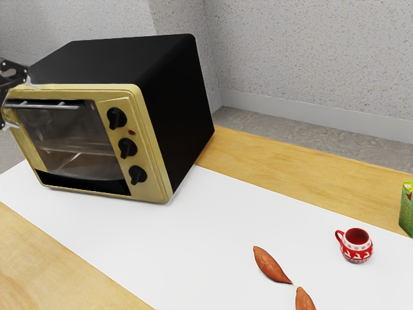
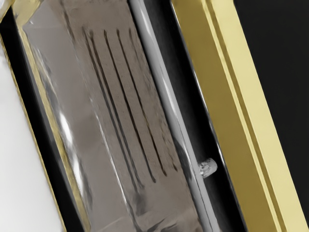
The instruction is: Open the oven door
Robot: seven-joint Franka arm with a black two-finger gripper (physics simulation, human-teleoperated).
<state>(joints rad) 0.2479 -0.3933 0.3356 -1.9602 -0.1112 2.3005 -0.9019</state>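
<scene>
One oven door is on the front of the oven, and it looks shut. It has a see-through window and a long gray handle near its top. Some thin dark lines show by the window, and a small shiny bump sits next to the handle. The tool is open, at the oven's front by the end of the handle that is away from the knobs. Its two tips stand apart, one higher and one lower. Three black knobs go down the yellow front of the oven beside the door, and a tiny red dot is by them. A big white sheet lies under the oven on the wooden desk. Well apart from the oven, toward the exterior view's right, are two pointy orange-brown sweet potatoes. Even farther from the oven are a red and white cup and a green box. A speckled wall stands behind the oven.
</scene>
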